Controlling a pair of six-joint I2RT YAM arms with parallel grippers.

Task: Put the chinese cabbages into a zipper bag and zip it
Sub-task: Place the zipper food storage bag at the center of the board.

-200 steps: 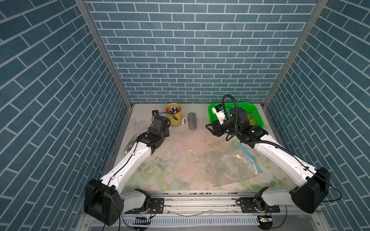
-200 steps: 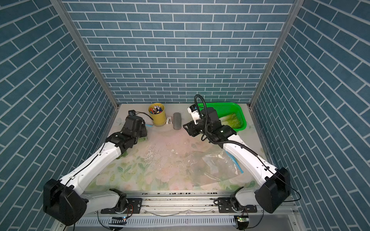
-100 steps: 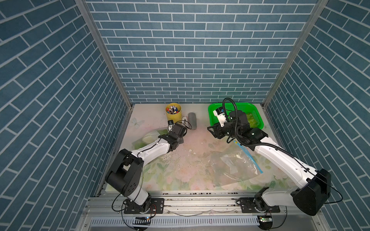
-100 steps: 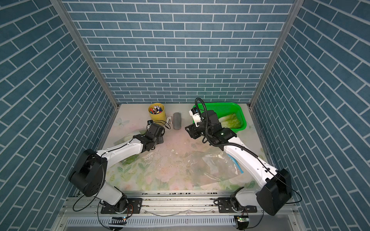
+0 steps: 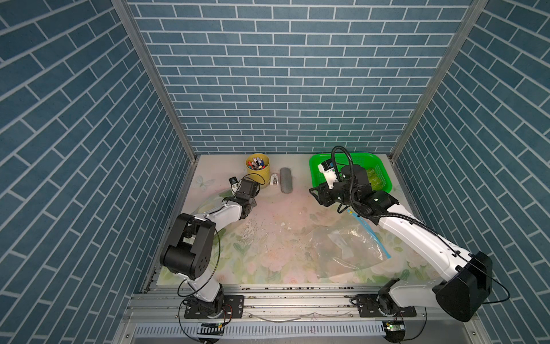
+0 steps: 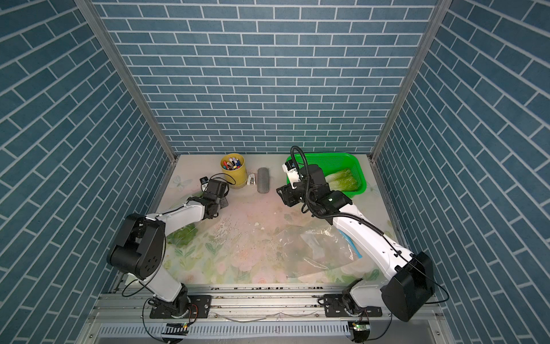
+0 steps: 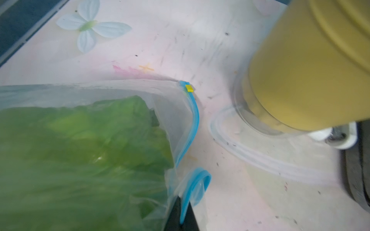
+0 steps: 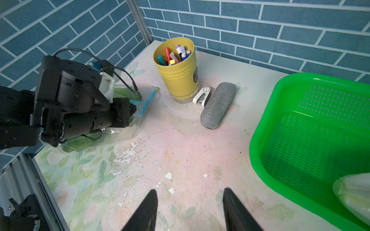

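One pale-green chinese cabbage [image 6: 342,178] is kept in the green mesh basket [image 6: 327,155] far right, near which the right gripper [image 8: 190,200] is held parted and empty, likely to fetch it; the leaf-filled clear zipper bag [image 7: 120,90] far left is pinched at its blue zip strip [image 7: 195,114] by the clenched left gripper [image 7: 183,218].

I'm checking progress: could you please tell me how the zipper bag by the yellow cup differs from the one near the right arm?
The cup-side bag holds green cabbage leaves; the bag near the right arm shows none. The cup-side bag bulges; the other lies flat. The left hand is shut on the cup-side bag's blue zip strip; no hand touches the other. Both are clear plastic with blue zip strips.
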